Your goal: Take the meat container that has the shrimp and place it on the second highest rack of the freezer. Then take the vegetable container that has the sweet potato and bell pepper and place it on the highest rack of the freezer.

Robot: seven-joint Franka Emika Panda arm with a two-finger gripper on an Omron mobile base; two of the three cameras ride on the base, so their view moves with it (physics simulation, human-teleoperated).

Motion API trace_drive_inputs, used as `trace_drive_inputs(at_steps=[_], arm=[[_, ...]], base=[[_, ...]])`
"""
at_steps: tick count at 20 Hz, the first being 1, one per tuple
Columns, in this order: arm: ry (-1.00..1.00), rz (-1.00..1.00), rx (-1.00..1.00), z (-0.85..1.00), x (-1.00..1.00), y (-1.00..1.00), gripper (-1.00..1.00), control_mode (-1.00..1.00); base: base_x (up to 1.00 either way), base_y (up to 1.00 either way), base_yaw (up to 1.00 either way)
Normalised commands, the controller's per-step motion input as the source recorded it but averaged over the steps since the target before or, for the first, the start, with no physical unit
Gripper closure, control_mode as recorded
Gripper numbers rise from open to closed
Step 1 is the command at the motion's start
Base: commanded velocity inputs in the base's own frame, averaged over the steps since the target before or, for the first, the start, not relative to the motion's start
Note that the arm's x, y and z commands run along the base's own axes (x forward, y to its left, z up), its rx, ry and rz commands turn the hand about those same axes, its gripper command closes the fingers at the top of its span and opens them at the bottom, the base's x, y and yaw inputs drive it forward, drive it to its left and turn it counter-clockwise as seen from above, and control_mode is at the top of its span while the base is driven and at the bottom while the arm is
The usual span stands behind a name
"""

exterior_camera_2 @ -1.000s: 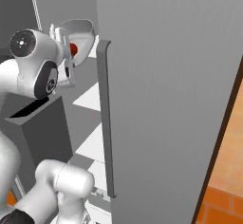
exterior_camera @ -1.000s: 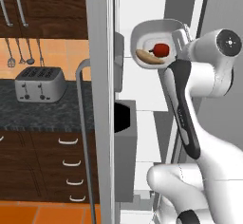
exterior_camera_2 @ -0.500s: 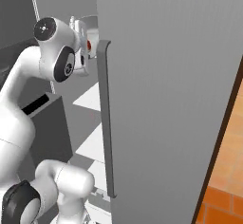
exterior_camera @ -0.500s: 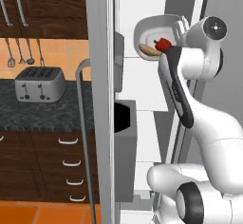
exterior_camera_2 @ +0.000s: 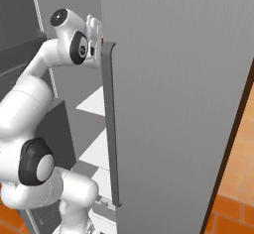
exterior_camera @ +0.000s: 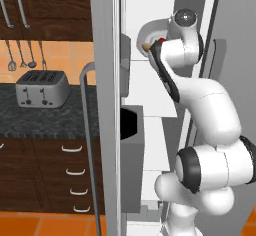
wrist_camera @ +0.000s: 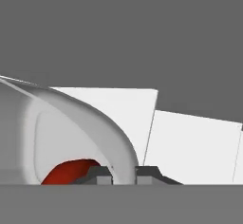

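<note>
Gripper pinched on the rounded vegetable container's rim, bell pepper at seven o'clock, inside the freezer above white shelves.

Smooth rendered finishes, mostly matt grey and white

Matt grey freezer with flat white shelves inside; smooth pale plastic-looking vegetable container holding a glossy red bell pepper; shiny metal toaster on a speckled dark stone-like tabletop; dark wood-grain cabinets; orange tiled floor
</note>
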Motion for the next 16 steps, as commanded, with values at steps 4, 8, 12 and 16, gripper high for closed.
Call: trace_drive_inputs(at_steps=[4, 8, 12, 16], arm=[[0.02, -0.01, -0.03, -0.24, 0.71, -0.05, -1.00, -1.00], [-0.08, 0.00, -0.10, -0.41, -0.28, -0.09, -1.00, -1.00], [-0.29, 0.00, -0.01, -0.11, -0.96, -0.07, -1.00, -1.00], [-0.35, 0.00, 0.07, 0.00, -1.00, -0.08, -1.00, -1.00]], base=[[0.00, 0.00, 0.00], [0.00, 0.00, 0.00], [0.00, 0.00, 0.00], [0.00, 0.00, 0.00]])
